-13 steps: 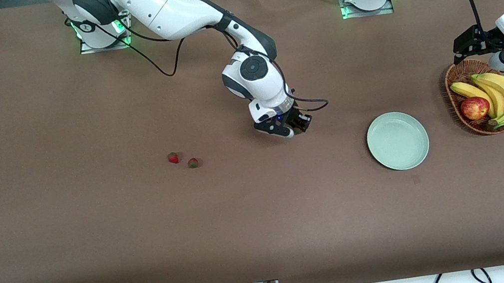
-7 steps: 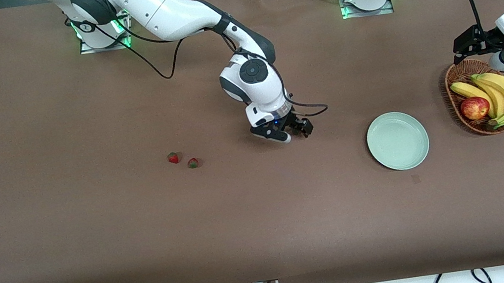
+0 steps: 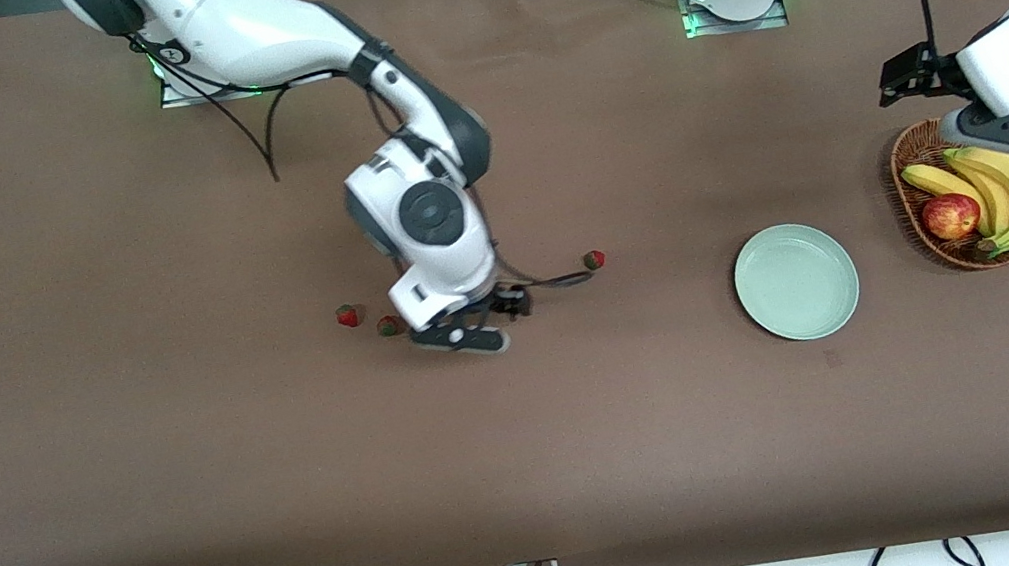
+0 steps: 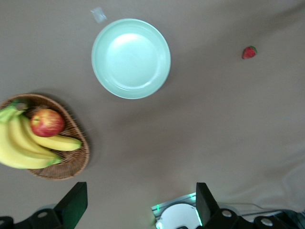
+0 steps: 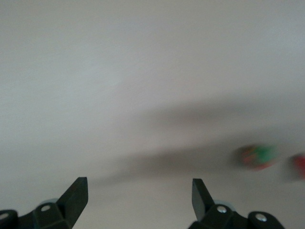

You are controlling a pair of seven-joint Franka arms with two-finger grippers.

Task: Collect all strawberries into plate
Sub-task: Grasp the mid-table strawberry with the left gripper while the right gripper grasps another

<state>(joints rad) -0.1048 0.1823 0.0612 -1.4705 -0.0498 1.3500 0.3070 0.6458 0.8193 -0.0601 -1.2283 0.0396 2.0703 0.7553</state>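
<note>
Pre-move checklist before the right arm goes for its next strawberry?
1. Right gripper open and empty, over the table beside the pair of strawberries: ok.
2. Nearest strawberry free on the table: ok.
3. Second strawberry beside it, toward the right arm's end: ok.
4. Third strawberry in the plate: not ok, it lies on the table short of it.
5. Plate unobstructed: ok.
6. Left gripper open, moving high up near the basket: ok.
</note>
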